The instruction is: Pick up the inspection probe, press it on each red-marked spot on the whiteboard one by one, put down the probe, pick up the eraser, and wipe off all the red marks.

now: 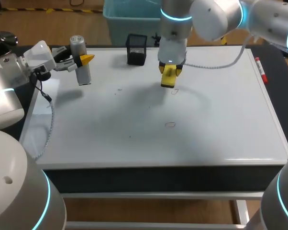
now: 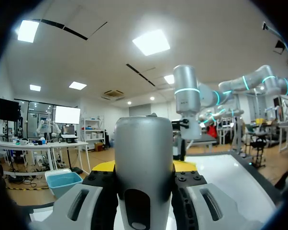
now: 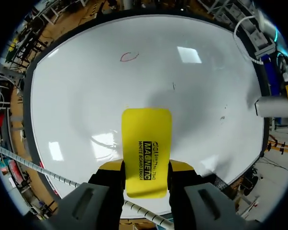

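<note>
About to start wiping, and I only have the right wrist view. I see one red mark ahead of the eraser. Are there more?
Observer: Yes, the head view shows a second red mark on the whiteboard, just beside the eraser, toward the front edge.
Operator: Is the probe set down?
Observer: No, the left wrist view shows the probe gripped between the left jaws.
Operator: Anything behind my wrist?
Observer: A black holder stands at the whiteboard's far edge.

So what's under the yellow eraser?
The whiteboard. A red mark peeks out beside the eraser in the right gripper; anything directly beneath is covered.
</note>
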Available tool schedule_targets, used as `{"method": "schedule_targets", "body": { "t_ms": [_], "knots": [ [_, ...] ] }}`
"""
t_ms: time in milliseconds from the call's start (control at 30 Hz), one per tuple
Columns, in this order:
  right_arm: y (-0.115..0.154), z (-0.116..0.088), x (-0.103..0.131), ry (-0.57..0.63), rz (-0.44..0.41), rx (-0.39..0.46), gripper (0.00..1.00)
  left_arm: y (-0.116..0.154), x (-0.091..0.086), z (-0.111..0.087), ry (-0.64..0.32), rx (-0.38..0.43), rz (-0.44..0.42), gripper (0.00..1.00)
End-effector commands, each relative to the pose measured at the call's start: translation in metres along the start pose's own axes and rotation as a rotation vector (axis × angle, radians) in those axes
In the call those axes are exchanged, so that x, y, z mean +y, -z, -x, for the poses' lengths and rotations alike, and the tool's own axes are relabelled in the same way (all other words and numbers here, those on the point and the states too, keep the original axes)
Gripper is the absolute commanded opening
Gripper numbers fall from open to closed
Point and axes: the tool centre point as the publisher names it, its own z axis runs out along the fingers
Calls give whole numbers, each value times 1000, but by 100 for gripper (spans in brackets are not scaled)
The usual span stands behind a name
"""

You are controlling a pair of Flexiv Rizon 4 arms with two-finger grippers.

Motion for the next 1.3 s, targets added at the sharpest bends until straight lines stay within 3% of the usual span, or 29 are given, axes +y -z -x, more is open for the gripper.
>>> {"method": "schedule_targets", "body": {
  "t_ms": [33,367,700,1000,1300],
  "knots": [
    [-1,-3,-34,-33,6,14,0,0,-1,0,-1,-2,-1,0],
    [-5,-44,-102,-208,14,31,0,0,-1,0,-1,-2,-1,0],
    [-11,-99,-134,-357,24,34,0,0,-1,0,-1,-2,-1,0],
    [-10,-154,-139,-447,23,26,0,0,-1,0,-1,-2,-1,0],
    [-9,-181,-118,-469,23,13,0,0,-1,0,-1,-2,-1,0]
  ]
}}
